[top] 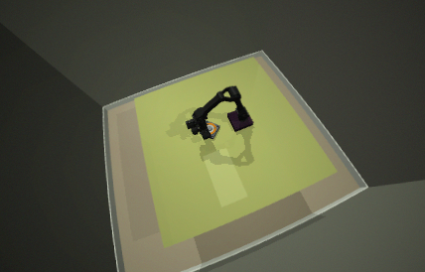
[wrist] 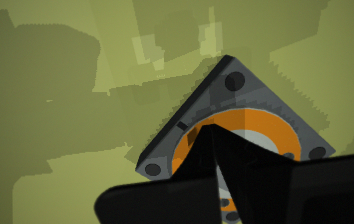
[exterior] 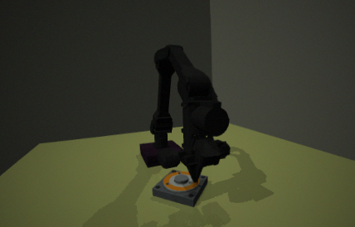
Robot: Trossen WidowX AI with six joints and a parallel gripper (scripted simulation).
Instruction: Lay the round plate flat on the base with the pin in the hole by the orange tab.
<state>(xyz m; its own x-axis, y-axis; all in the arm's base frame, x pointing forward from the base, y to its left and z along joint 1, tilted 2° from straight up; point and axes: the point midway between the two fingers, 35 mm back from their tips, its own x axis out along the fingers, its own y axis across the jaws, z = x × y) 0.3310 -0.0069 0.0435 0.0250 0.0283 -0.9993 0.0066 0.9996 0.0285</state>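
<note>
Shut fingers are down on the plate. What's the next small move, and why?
Probably a short sideways push to turn the plate about the post. The gripper is shut, its tip on the orange ring near the post, so it can only nudge. Whether the pin has met the hole cannot be seen, as the fingers hide that part.
</note>
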